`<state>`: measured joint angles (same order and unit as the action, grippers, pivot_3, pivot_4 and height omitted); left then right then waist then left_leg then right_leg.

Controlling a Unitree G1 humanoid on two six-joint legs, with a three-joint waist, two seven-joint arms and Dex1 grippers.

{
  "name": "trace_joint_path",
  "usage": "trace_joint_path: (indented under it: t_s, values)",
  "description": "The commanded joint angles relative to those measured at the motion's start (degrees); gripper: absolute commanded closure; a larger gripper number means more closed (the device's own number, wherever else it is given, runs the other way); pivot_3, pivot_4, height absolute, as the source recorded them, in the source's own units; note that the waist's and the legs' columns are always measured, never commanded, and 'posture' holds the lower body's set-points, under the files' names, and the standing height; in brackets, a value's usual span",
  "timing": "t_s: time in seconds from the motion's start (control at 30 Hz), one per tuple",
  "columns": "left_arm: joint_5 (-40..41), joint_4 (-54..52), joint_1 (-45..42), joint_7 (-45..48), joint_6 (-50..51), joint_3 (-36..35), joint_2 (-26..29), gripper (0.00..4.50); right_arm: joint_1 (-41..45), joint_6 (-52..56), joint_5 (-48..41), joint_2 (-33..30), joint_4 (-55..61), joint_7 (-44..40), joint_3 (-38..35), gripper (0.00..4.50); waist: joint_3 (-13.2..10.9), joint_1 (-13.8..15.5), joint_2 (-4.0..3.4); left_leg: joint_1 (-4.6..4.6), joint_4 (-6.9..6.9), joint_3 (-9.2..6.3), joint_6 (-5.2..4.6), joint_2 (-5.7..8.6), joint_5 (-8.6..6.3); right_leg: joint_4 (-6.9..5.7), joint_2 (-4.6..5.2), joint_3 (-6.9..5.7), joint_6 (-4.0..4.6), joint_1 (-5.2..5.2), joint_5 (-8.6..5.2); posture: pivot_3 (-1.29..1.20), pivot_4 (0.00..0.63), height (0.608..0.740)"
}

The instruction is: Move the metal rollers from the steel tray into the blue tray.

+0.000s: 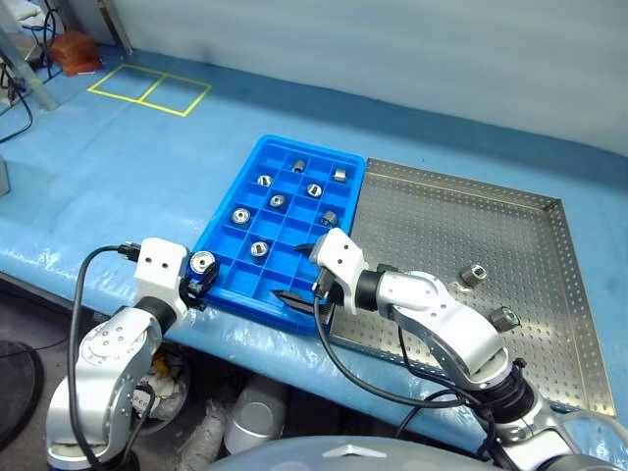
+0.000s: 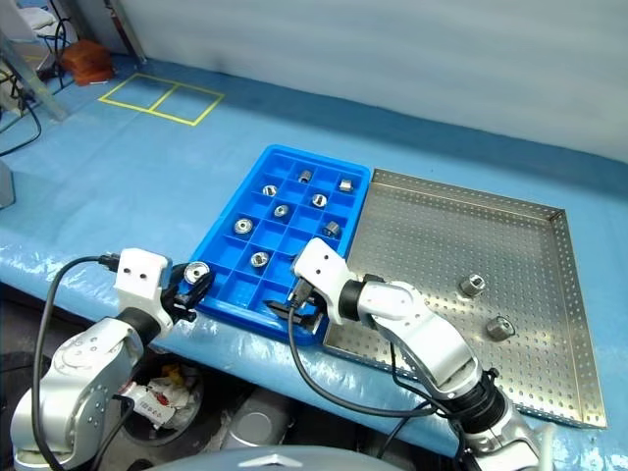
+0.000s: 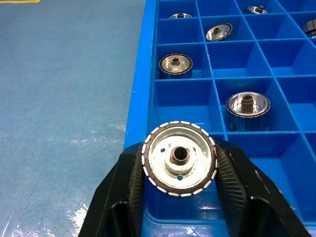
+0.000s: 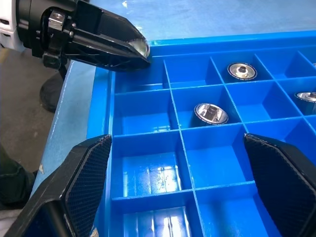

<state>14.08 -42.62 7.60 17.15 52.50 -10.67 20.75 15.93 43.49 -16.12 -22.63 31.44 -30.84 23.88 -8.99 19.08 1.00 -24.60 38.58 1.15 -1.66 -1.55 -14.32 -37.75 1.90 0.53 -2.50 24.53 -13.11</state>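
My left gripper (image 3: pixel 179 197) is shut on a metal roller (image 3: pixel 179 158), a shiny disc with a centre hole, held over the near left corner of the blue tray (image 1: pixel 314 147). From the head, this roller (image 1: pixel 203 263) hangs just at the tray's left rim. Several more rollers (image 1: pixel 259 249) sit in separate compartments. My right gripper (image 1: pixel 297 272) is open above the tray's near row, with nothing between its fingers (image 4: pixel 84 182). The steel tray (image 1: pixel 442 211) lies to the right of the blue one, with two rollers (image 1: pixel 474 274) on its perforated floor.
Both trays rest on a table with a blue cover whose front edge runs just under my arms. Yellow tape squares (image 1: pixel 147 88) mark the far left of the cover. A brown object (image 1: pixel 74 49) and cables lie beyond them.
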Motion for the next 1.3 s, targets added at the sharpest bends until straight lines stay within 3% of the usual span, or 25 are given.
trace_joint_path:
  t_s: [0.03,0.1,0.13,0.4,0.57,0.8,0.93,1.07,1.3]
  values:
    - [1.8,-0.5,-2.3,0.7,-0.3,-0.5,0.4,0.75,-1.2,0.5,-0.5,0.4,3.9,1.5,-2.5,0.00,0.0,0.4,0.00,-0.03,0.01,-0.02,0.00,0.00,0.00,0.02,-0.03,0.00,0.00,-0.01,0.00,0.41,0.150,0.740]
    - [2.4,-0.4,-4.0,1.0,-0.5,-0.1,0.5,0.11,-2.2,1.1,-0.6,0.6,4.9,2.5,-3.4,0.00,0.0,0.7,0.00,-0.06,0.01,0.00,0.01,0.00,0.00,0.06,-0.05,0.00,-0.02,0.00,-0.03,0.40,0.150,0.740]
    - [2.7,-0.3,-4.9,1.2,-1.0,0.1,0.5,0.05,-2.9,1.5,-0.7,0.6,5.5,3.0,-4.0,0.00,0.0,0.7,0.00,-0.06,0.03,0.00,0.01,0.00,0.00,0.07,-0.07,0.00,-0.04,0.00,-0.05,0.38,0.150,0.740]
    - [3.3,4.4,-11.3,5.0,-13.3,6.3,-1.4,0.05,-10.1,5.9,0.3,4.0,11.5,12.9,-12.4,0.00,0.0,-0.1,-0.01,-0.08,0.11,0.10,0.08,0.01,0.03,0.08,-0.17,0.02,0.04,-0.05,-0.27,0.27,0.150,0.740]
    - [1.2,10.3,-14.2,6.7,-22.7,12.8,-3.8,0.05,-13.5,6.8,4.7,9.6,12.8,23.7,-17.8,0.00,0.0,-3.2,-0.02,-0.09,0.17,0.15,0.09,0.07,0.04,0.07,-0.21,0.06,0.23,-0.09,-0.14,0.19,0.150,0.740]
    - [-0.7,17.7,-16.9,8.8,-33.4,18.4,-7.0,0.05,-10.5,8.6,16.3,18.4,6.0,40.6,-20.0,0.00,0.1,-11.8,-0.07,-0.07,0.25,0.11,0.12,0.06,0.07,-0.01,-0.29,0.18,0.31,-0.13,-0.08,0.07,0.150,0.740]
    - [0.1,20.0,-17.1,10.0,-34.1,20.4,-8.2,0.05,-7.0,8.7,19.4,21.7,-0.1,44.6,-21.2,0.00,0.1,-16.2,-0.11,0.03,0.25,0.01,0.13,0.05,0.10,-0.07,-0.31,0.26,0.29,-0.14,-0.02,0.05,0.150,0.740]
    - [0.5,20.5,-16.2,11.8,-33.9,22.7,-8.1,0.05,-3.3,6.8,19.8,24.0,-6.1,45.9,-23.4,0.00,0.1,-18.3,-0.16,0.06,0.25,0.00,0.16,0.00,0.12,-0.14,-0.43,0.30,0.04,-0.13,0.15,0.04,0.150,0.740]
    - [3.7,19.5,-14.8,16.0,-30.6,23.6,-5.8,0.05,3.3,2.4,17.6,26.3,-17.9,45.5,-29.3,0.00,0.1,-19.2,-0.19,0.13,0.24,0.02,0.17,-0.03,0.13,-0.21,-0.48,0.39,0.00,-0.12,0.19,0.06,0.150,0.740]
